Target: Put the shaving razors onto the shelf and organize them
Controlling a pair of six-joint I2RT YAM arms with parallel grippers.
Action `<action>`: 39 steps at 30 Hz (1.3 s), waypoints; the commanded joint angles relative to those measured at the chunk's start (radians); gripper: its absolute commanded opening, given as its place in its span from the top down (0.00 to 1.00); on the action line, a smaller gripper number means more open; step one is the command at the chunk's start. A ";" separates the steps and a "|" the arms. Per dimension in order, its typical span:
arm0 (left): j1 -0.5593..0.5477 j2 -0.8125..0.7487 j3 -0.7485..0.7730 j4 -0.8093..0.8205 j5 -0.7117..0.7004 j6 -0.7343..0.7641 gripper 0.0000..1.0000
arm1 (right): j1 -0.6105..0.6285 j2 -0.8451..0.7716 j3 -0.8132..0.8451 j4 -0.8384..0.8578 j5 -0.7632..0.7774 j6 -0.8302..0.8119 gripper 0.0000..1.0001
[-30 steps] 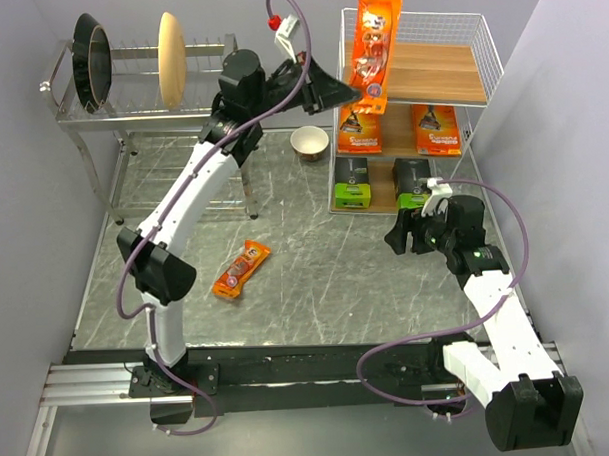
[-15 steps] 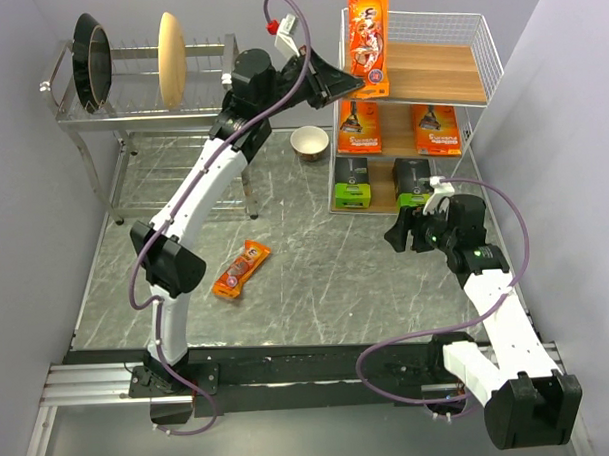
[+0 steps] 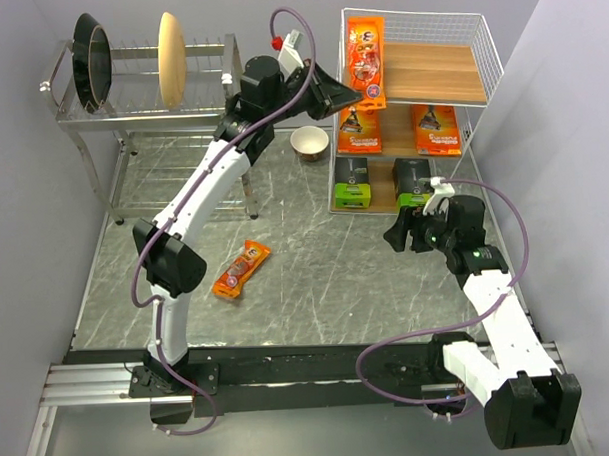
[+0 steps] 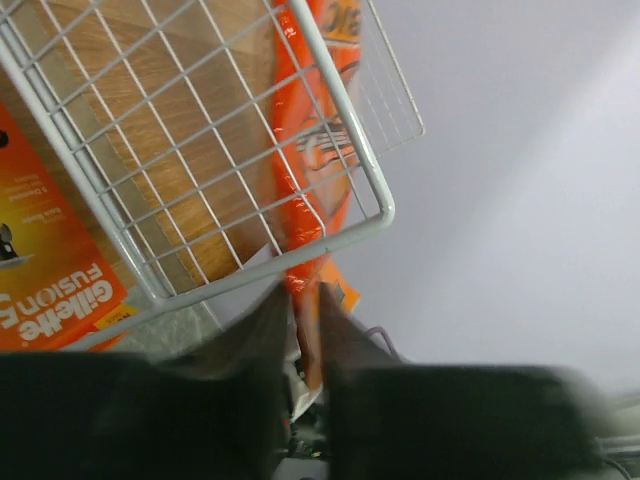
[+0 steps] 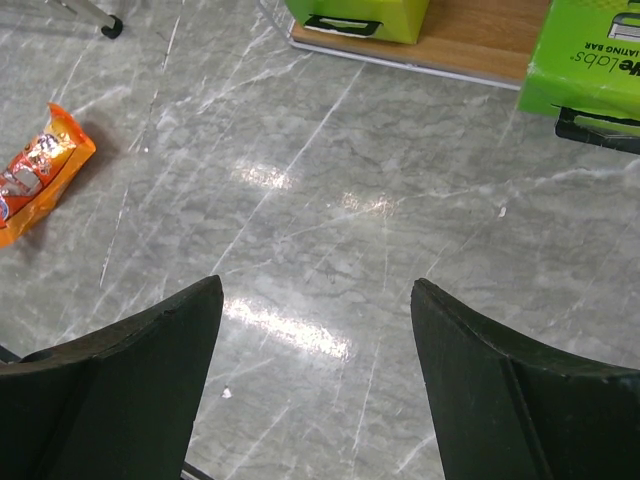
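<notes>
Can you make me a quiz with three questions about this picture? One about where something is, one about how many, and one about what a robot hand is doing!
1. Where does the loose orange pack lie?
A) on the table
B) in the bowl
C) on the plate rack

2. How many green-ended boxes sit on the bottom board of the shelf?
A) one
B) two
C) four

3. How is the right gripper?
A) open
B) shut on a box
C) shut on the bowl

Answers:
1 A, it lies flat on the grey marbled top.
2 B, two sit side by side there.
3 A, its fingers stand wide apart over bare table.
</notes>
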 commanded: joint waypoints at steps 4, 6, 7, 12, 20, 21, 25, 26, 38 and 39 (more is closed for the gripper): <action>0.000 -0.003 0.031 0.005 -0.063 -0.028 0.51 | -0.008 -0.011 0.002 0.041 -0.007 0.009 0.18; 0.000 -0.005 0.036 0.002 -0.065 -0.027 0.43 | -0.008 -0.014 -0.004 0.044 -0.012 0.011 0.17; 0.000 -0.005 0.035 0.001 -0.067 -0.025 0.43 | -0.006 -0.017 -0.006 0.046 -0.012 0.014 0.18; 0.000 -0.025 0.007 -0.005 -0.074 -0.030 0.37 | -0.034 -0.018 -0.014 0.055 -0.015 0.021 0.17; -0.003 -0.100 -0.076 -0.010 -0.064 -0.024 0.29 | -0.040 -0.026 -0.029 0.060 -0.021 0.028 0.17; -0.003 -0.115 -0.091 -0.010 -0.063 0.002 0.23 | -0.042 -0.032 -0.031 0.060 -0.021 0.028 0.18; 0.003 -0.200 -0.195 -0.001 -0.051 0.078 0.05 | -0.046 -0.049 -0.041 0.056 -0.030 0.023 0.18; 0.006 -0.227 -0.212 0.005 -0.038 0.087 0.01 | -0.046 -0.051 -0.044 0.056 -0.041 0.021 0.18; 0.038 -0.551 -0.622 -0.343 0.207 0.911 0.00 | -0.046 -0.048 -0.051 0.072 -0.094 -0.032 0.18; 0.043 -0.565 -0.665 -0.417 0.188 1.003 0.01 | -0.043 -0.046 -0.051 0.070 -0.117 -0.038 0.18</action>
